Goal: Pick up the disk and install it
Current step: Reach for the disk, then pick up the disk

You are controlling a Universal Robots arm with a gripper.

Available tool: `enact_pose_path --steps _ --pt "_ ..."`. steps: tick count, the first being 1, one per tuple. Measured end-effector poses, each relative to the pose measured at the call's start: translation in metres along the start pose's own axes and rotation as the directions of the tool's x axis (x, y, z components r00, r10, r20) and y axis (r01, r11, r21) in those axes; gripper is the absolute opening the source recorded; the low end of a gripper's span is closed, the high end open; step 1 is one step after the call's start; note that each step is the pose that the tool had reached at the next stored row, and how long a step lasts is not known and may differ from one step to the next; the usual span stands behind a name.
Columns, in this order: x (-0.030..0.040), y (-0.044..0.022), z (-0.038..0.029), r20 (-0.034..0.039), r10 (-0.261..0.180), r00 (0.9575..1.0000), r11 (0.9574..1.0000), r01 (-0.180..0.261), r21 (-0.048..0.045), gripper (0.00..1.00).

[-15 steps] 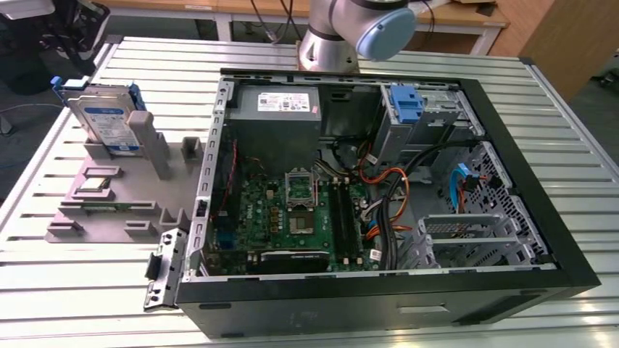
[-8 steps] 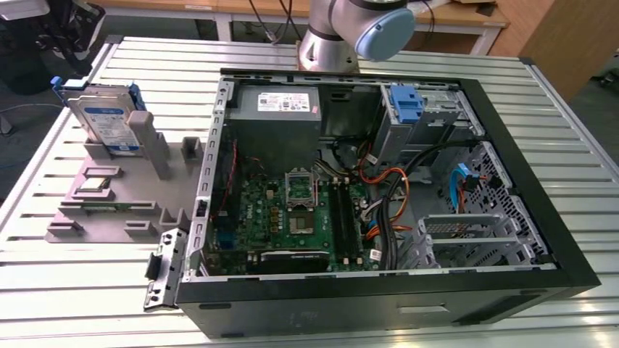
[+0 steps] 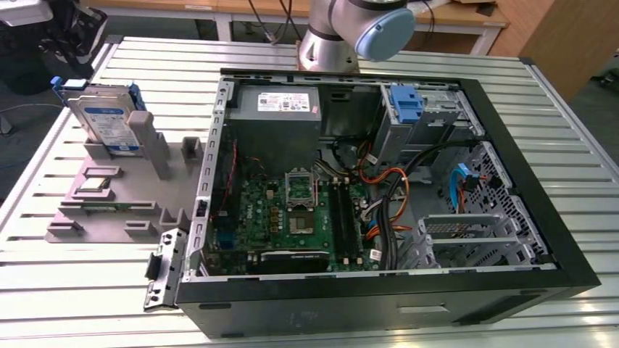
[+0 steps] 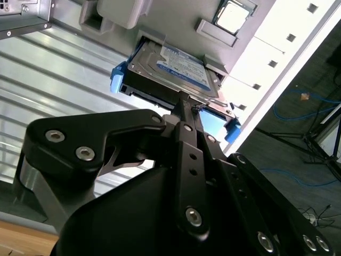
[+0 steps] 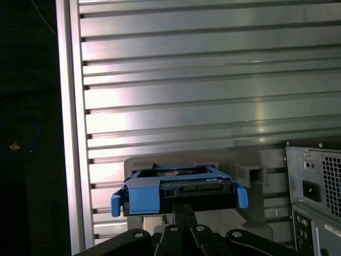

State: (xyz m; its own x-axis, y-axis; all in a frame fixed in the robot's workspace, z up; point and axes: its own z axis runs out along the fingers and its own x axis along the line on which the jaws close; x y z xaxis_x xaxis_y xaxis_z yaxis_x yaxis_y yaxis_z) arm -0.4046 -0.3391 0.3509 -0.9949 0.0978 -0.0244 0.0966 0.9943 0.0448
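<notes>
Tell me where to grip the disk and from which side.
Best pinch the disk across its flat faces near the top edge, coming from above: it stands on edge in the grey holder, its lower end seated in it.

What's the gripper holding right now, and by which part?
Nothing. The gripper is shut and empty; the disk stands on edge in the grey holder, with nothing gripping it.
</notes>
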Motion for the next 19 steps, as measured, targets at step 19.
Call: enact_pose_path --steps 19 --pt "0.0001 -0.0002 0.0044 -0.0002 -0.002 1.0000 1.0000 0.002 -0.0001 0.11"
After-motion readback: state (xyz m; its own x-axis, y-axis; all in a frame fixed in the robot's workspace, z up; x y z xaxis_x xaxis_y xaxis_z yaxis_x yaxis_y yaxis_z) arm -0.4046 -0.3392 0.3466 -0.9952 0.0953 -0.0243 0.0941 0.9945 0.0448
